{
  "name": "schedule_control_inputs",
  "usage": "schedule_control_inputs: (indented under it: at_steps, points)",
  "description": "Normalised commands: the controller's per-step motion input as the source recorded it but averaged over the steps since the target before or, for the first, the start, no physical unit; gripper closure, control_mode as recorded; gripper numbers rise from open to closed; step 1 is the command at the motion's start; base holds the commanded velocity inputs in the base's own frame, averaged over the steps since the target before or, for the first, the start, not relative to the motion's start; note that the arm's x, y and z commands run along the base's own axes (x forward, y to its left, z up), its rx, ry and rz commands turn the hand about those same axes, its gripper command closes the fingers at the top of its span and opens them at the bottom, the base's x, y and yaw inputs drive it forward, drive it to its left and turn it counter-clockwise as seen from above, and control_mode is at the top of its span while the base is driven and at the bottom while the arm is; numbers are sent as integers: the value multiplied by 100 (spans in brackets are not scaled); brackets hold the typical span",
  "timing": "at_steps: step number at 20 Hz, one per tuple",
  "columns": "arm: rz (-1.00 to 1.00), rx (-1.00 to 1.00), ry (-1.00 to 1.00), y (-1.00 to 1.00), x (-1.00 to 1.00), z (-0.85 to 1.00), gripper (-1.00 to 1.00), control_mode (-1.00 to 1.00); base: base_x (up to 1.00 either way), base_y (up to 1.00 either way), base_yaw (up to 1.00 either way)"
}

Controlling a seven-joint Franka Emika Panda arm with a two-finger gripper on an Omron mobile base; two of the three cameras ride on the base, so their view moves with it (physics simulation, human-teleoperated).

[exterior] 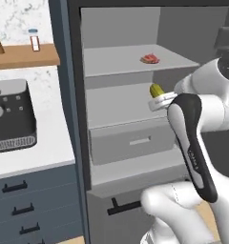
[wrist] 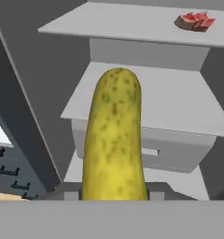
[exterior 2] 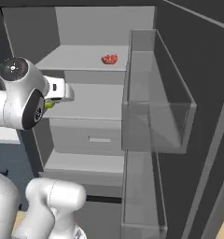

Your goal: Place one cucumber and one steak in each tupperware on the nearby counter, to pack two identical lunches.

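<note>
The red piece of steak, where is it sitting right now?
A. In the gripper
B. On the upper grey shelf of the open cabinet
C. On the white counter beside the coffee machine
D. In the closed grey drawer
B: the red piece of steak lies on the upper grey shelf of the open cabinet, while the gripper holds the yellow-green cucumber in front of the shelf below.

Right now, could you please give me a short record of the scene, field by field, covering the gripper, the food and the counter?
gripper: shut on the cucumber, in front of the open cabinet
cucumber: yellow-green, sticking out past the jaws
steak: red, alone on the upper grey shelf
counter: white, left of the cabinet, bearing a coffee machine
drawer: grey, under the middle shelf, closed
</note>
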Motion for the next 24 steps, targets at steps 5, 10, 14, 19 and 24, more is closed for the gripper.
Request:
schedule_control_inputs:
  at_steps: [5, 10, 14, 19, 24]
  points:
    - [0, 0, 0, 0, 0, 0, 100, 100, -90, 55, 11]
    - [0, 0, 0, 0, 0, 0, 100, 100, -23, 100, 17]
    - [0, 0, 0, 0, 0, 0, 100, 100, 0, 100, 11]
    - [0, 0, 0, 0, 0, 0, 100, 100, 20, 100, 8]
    - [0, 0, 0, 0, 0, 0, 100, 100, 80, 100, 3]
